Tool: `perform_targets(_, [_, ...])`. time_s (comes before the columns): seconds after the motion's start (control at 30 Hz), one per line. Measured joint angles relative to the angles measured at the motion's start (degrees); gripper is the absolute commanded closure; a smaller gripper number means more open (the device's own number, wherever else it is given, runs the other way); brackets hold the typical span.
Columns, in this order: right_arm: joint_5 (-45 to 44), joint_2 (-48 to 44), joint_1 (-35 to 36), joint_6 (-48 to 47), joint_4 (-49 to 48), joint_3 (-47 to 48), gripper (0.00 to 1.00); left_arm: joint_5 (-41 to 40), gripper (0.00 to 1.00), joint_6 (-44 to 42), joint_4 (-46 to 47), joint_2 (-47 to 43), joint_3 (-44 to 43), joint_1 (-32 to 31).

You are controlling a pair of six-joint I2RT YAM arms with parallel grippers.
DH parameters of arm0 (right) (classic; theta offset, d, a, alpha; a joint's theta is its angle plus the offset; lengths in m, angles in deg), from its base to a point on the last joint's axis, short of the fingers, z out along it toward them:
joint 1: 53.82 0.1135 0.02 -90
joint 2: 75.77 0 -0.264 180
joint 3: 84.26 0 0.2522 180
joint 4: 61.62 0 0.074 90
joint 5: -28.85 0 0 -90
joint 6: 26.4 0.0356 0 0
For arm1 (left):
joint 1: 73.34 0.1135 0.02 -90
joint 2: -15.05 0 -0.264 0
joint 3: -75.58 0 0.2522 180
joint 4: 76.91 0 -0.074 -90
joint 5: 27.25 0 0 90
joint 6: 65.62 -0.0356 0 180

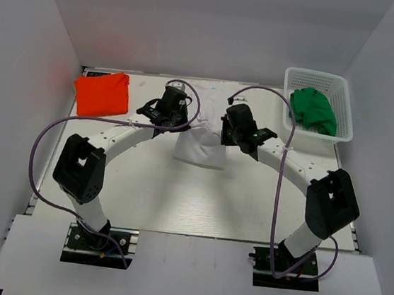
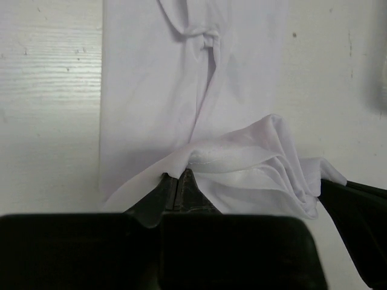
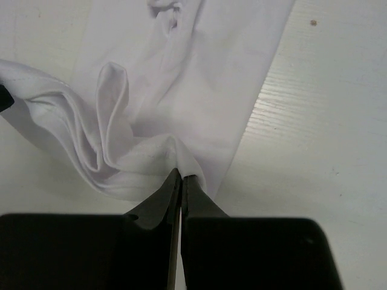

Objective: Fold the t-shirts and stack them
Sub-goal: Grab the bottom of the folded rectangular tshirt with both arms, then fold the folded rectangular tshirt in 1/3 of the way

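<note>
At table centre, the white shirt (image 1: pixel 200 150) lies with its long axis toward 6 o'clock. The left gripper (image 2: pixel 179 181) and right gripper (image 3: pixel 181 178), jaws clamped together on its lifted edge partway along, sit equally near; the free cloth lies both nearward of and beyond them.

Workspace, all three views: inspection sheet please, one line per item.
Surface: white slatted table, bare around the shirts.
Job's things: white cloth t-shirt mid-table, partly folded; folded orange t-shirt far left; crumpled green t-shirt inside the white plastic lattice basket.
Clutter: nothing seen.
Grippers: left gripper and right gripper each shut on an edge of the white shirt.
Cables: purple cables loop along both arms.
Surroundings: plain white walls.
</note>
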Motion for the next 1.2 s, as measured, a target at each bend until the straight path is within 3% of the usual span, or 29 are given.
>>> perform_targets(0.6, [4.2,17.4,-7.4,-2.9,-0.2,11.1,1.0,1.9,1.0,-3.3,2.8,16.6,-9.3,4.1])
perform_targets(0.63, [4.3,18.3,-7.7,-2.9,-0.2,11.9,0.97,1.9,1.0,-3.4,2.8,17.1,-9.7,4.2])
perform_targets(0.67, [4.5,19.2,-8.0,-2.8,-0.1,12.8,0.75,2.0,1.0,-3.4,2.7,17.9,-10.5,4.4])
perform_targets(0.73, [5.0,20.7,-8.6,-2.4,0.1,14.6,0.47,1.9,0.64,-3.7,2.5,19.7,-12.5,4.5])
perform_targets(0.77, [5.5,21.5,-8.9,-2.5,0.2,15.5,0.18,1.9,0.45,-4.0,2.4,20.4,-13.4,4.6])
perform_targets(0.8, [5.8,22.1,-9.1,-2.1,0.1,16.3,0.1,1.8,0.06,-4.1,2.3,21.0,-14.3,4.7])
perform_targets(0.83, [6.2,22.6,-9.4,-2.5,0.1,16.9,0.1,1.7,0.0,-4.0,2.1,21.4,-14.9,4.9])
perform_targets(1.03, [7.1,22.0,-10.4,-2.7,-0.5,16.7,0.1,0.6,0.0,-3.4,0.8,21.1,-17.1,6.5])
perform_targets(1.2, [9.7,12.4,-10.5,-1.8,-2.0,7.0,0.1,1.6,0.0,-3.1,2.5,14.4,-8.0,7.3])
